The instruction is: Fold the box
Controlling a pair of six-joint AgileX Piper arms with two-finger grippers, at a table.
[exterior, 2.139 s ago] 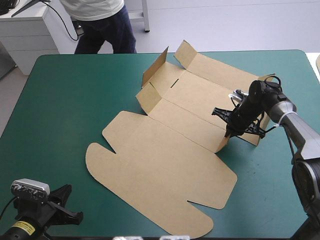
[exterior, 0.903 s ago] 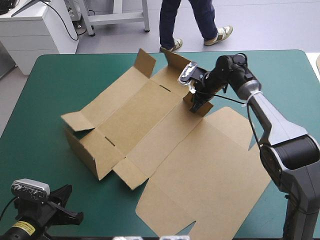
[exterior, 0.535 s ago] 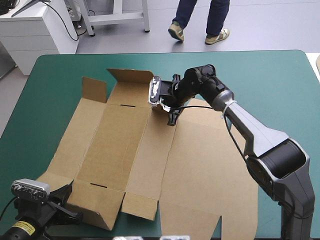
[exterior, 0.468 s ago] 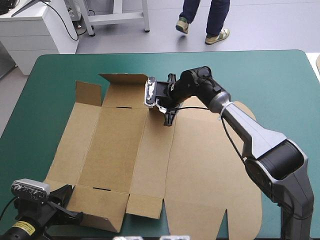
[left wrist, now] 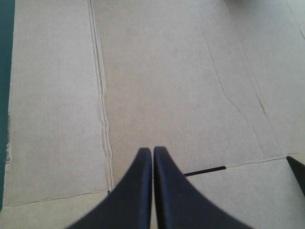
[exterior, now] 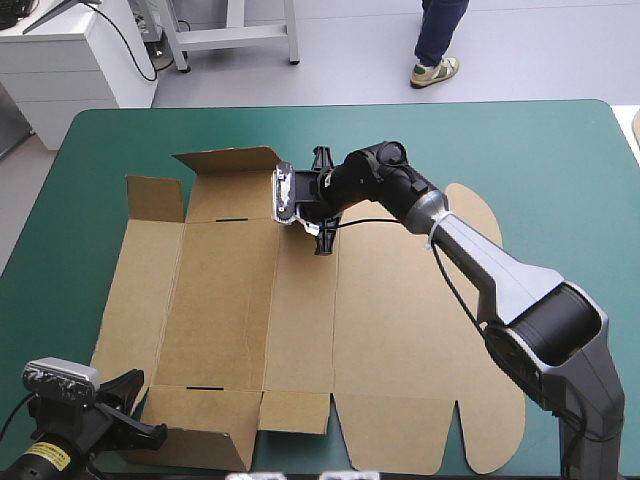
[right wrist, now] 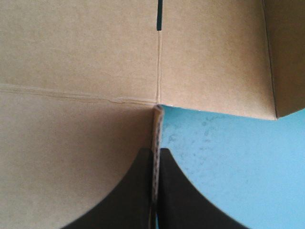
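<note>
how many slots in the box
2. One slot at the far end of the box, near the right gripper; the other at its near end, by the left gripper. More may be hidden.

Right hand [right wrist: 155, 152], pinching box [right wrist: 76, 57] flap — edge-on

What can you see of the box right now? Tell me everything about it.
The box is a cut sheet of brown corrugated board, lying mostly flat and open on the teal-green table. It has crease lines, two thin slots, and a broad panel with rounded corners on its right side. Flaps at its far left corner stand raised. The right tool is shut on a small upright flap at its far edge.
</note>
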